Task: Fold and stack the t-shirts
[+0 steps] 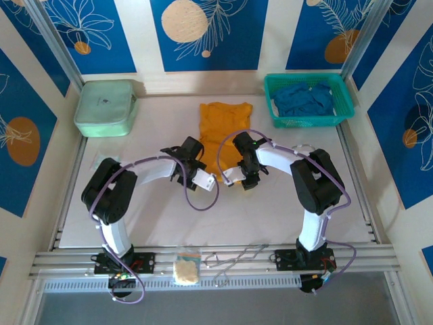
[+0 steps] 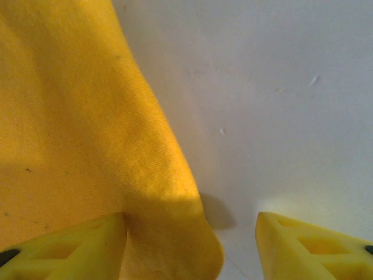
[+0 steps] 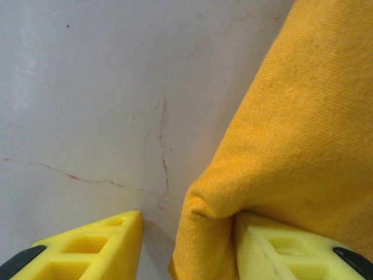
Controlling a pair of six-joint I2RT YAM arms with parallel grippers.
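A mustard-orange t-shirt lies flat at the middle of the white table, its near end between the two arms. My left gripper is at the shirt's near left corner. In the left wrist view that gripper is open, and the cloth corner lies between the yellow fingers, against the left one. My right gripper is open too, and a bunched shirt corner rests against its right finger. Deep blue t-shirts are heaped in the basket.
The teal mesh basket stands at the back right and a pale mint-green pouch at the back left. Wire hangers and a small yellowish pad lie on the rail at the near edge.
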